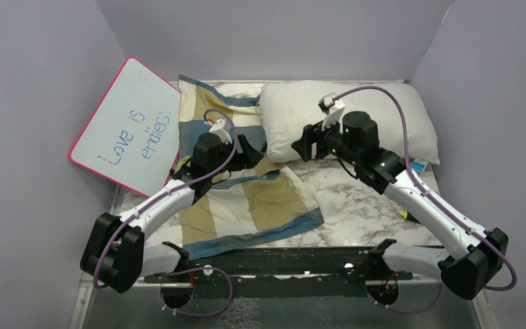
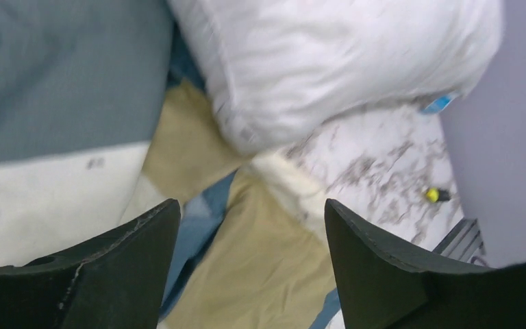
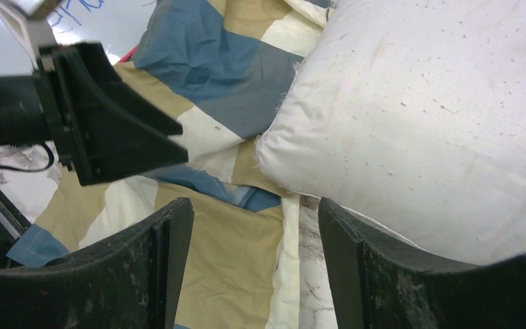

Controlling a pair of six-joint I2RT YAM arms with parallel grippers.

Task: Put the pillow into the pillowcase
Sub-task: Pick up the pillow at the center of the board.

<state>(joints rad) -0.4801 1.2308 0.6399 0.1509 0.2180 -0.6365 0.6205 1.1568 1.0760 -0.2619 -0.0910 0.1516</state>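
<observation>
Both grippers empty, jaws wide apart, no fabric between them in either wrist view.

- left gripper: over the pillowcase, just beside the pillow's near-left corner. Looks to be hovering; can't tell for sure whether the tips brush the cloth.
- right gripper: over that same corner, pointing left, with the pillow edge under its right finger.

Layout:
- pillow lies at the far right of the table, against the back wall.
- its left corner overlaps the pillowcase.
- pillowcase is spread and rumpled on the left half, from the back wall to the near edge.
- whiteboard leans on the left wall, touching the pillowcase's edge.

Handling, my read:
- pillow: light, plump, squashy, will sag and fold if lifted by one point. Pinch deep at the seamed corner nearest the case. The far end, with the blue tag, will probably drag.
- pillowcase: thin, limp, bunches easily, and two layers will tend to lift together. Needs a single-layer grab at the open hem. I can't tell from these views which edge is the opening.
- likely split: left gripper holds the mouth open, right gripper feeds the pillow corner in.
</observation>
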